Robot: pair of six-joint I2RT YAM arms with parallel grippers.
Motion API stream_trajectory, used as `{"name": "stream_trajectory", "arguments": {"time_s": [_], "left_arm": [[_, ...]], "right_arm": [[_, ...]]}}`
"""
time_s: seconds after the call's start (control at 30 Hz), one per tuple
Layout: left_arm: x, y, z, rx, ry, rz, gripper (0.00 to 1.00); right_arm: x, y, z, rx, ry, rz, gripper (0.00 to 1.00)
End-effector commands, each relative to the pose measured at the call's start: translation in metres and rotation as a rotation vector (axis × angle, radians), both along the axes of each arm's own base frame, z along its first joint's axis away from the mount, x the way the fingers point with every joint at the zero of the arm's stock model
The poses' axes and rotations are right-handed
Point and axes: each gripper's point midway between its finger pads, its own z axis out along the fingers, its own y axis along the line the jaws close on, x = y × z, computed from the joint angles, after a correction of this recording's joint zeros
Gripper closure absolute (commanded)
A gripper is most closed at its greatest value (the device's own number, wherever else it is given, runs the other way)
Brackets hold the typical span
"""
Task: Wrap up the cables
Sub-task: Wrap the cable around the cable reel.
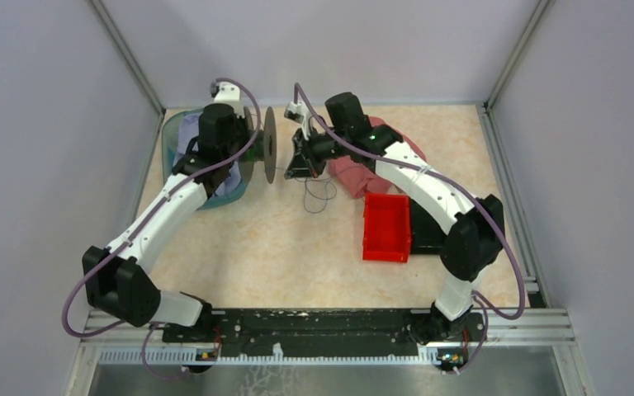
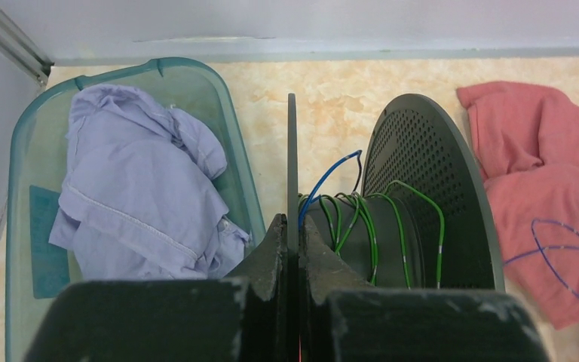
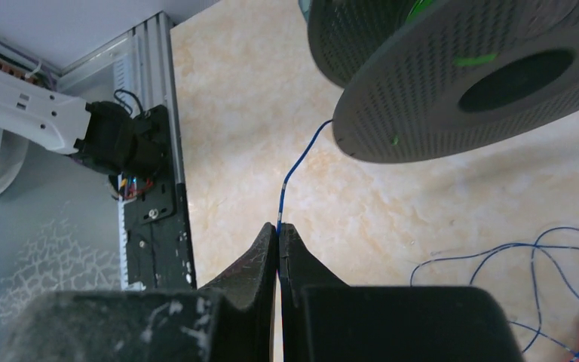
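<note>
A black spool (image 1: 270, 144) hangs above the table's back middle, my left gripper (image 2: 292, 222) shut on the edge of its near flange (image 2: 292, 151). Green cable (image 2: 362, 226) is wound round its hub, and a thin blue cable (image 2: 324, 181) runs off it. In the right wrist view that blue cable (image 3: 298, 162) comes down from the spool (image 3: 422, 90) into my right gripper (image 3: 278, 228), which is shut on it. My right gripper (image 1: 301, 161) sits just right of the spool. Loose loops of cable (image 1: 320, 194) lie on the table below it.
A teal basin (image 1: 167, 153) holding a lilac cloth (image 1: 190, 136) stands at the back left, beside the left arm. A pink cloth (image 1: 351, 175) lies under the right arm. A red bin (image 1: 386, 227) stands right of centre. The black mounting rail (image 1: 314, 322) lines the near edge.
</note>
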Motion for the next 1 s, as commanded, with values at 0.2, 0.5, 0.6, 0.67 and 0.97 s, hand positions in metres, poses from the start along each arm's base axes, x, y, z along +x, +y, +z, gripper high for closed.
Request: {"name": "stream_trajectory", "arguments": {"time_s": [0.2,0.5,0.6,0.67,0.97], "left_arm": [[-0.008,-0.011,0.028,0.092,-0.112,-0.078,1.00],[-0.018,-0.029,0.013,0.111,-0.086,-0.212,1.00],[-0.024,-0.039,0.008,0.104,-0.070,-0.274,1.00],[-0.026,-0.042,0.004,0.103,-0.061,-0.303,1.00],[-0.039,-0.058,-0.008,0.106,-0.034,-0.420,1.00]], "right_arm": [[0.029,-0.009,0.067,0.098,-0.134,-0.101,1.00],[0.054,-0.024,0.098,0.176,-0.114,-0.172,1.00],[0.063,-0.026,0.101,0.182,-0.110,-0.194,1.00],[0.069,-0.028,0.101,0.182,-0.112,-0.212,1.00],[0.099,-0.037,0.097,0.166,-0.117,-0.312,1.00]]}}
